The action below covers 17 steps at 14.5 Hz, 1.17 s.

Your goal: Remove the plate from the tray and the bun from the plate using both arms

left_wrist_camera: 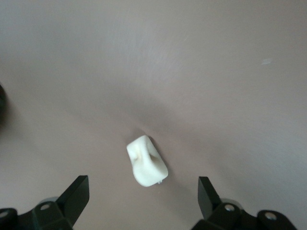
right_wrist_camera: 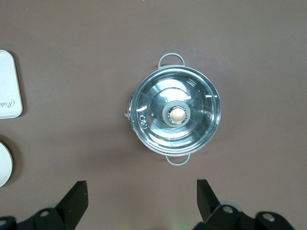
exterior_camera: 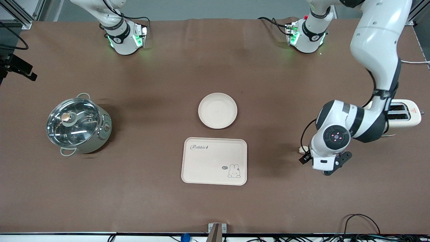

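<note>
Hanging wide open, the left gripper is over the bun; the right gripper, open too, is over the pot

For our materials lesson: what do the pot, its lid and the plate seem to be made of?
Pot: pale painted metal, probably; smooth, dull sheen.
Lid: polished steel or glass; mirror-like reflections leave it open.
Plate: matte cream plastic or ceramic; no shine.

Only readable thing here is "Rabbit" in cursive on the cream tray, up in one corner, with a tiny "hi~" speech bubble next to the bunny drawing.
</note>
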Available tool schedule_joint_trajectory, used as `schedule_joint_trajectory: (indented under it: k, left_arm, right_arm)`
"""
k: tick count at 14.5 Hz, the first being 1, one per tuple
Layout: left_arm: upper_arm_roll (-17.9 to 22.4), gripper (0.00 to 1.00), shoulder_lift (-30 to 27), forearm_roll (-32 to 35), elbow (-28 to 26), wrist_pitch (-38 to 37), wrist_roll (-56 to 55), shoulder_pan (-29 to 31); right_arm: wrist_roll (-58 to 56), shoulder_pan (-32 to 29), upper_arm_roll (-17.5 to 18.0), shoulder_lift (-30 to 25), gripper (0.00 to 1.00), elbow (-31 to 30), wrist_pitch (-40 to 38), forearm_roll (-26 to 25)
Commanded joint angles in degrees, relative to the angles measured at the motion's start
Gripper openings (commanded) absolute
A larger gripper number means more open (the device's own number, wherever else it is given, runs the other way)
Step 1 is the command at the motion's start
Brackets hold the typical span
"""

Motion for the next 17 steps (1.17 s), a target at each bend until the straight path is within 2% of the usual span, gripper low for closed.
schedule_joint_trajectory:
  k: [1, 3, 7, 10, 12, 14, 17]
  left_arm:
    - [-0.3, 1.0, -9.2, 0.1, -0.3, -5.2, 12.2, 1.4]
    - [-0.2, 1.0, -13.7, -2.4, -0.3, -7.6, 18.1, 1.8]
    - [-0.1, 1.0, -23.7, -8.9, -0.3, -14.4, 37.2, 4.7]
    - [-0.1, 1.0, -29.4, -15.8, -0.3, -18.4, 45.8, 7.9]
    - [-0.1, 1.0, -32.2, -17.9, -0.4, -22.4, 49.5, 8.3]
    - [0.7, 1.0, -35.4, -18.8, -1.3, -23.4, 50.4, 7.0]
    - [7.7, 1.0, -40.9, -22.4, -6.4, -24.4, 50.6, -1.0]
  right_arm:
    - [1.6, 1.3, -0.7, -1.2, 1.0, -1.7, 1.0, 0.5]
    - [1.6, 1.5, -0.5, -1.1, 1.0, -1.6, 1.3, 0.5]
    - [1.7, 1.5, -0.2, -1.3, 1.0, -1.8, 0.6, 0.2]
    - [1.7, 1.3, -0.2, -1.3, 1.0, -1.7, 0.4, 0.3]
    - [1.7, 1.2, -0.3, -1.3, 1.0, -1.7, -0.2, 0.3]
    - [1.7, 1.2, -0.3, -1.3, 1.0, -1.7, -0.3, 0.3]
    - [1.8, 1.2, -0.3, -1.2, 1.0, -1.6, 0.5, 0.3]
